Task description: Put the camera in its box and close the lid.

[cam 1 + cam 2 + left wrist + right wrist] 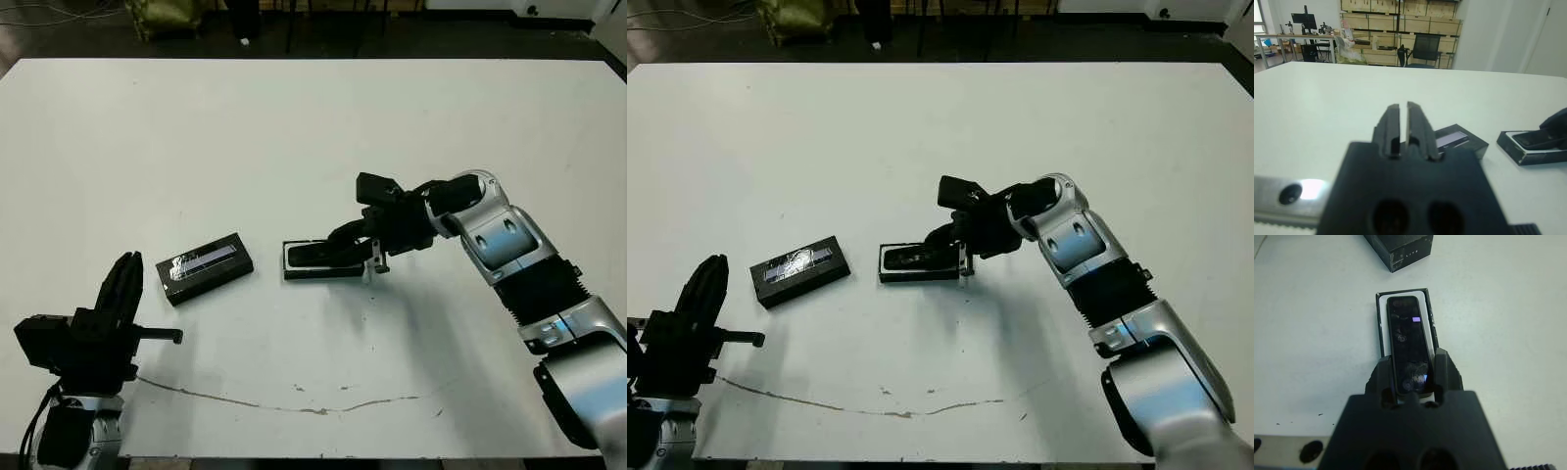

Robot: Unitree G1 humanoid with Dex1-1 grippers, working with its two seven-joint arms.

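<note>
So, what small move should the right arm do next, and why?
Probably open the right gripper and draw back. Its fingers grip the near end of the camera, which lies lengthwise over the box; it looks lined up with the white lining. The lid waits apart, beside the box.

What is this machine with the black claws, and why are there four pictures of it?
It is a robot with two arms at a white table. Two pictures come from cameras on its head, looking down. The other two come from cameras on its wrists, looking along its fingers. The right gripper holds a little black camera and is putting it into its white-lined box. The box's black lid lies flat on the table beside it, nearer the left arm. The left gripper holds nothing, and its fingers are nearly together.
</note>
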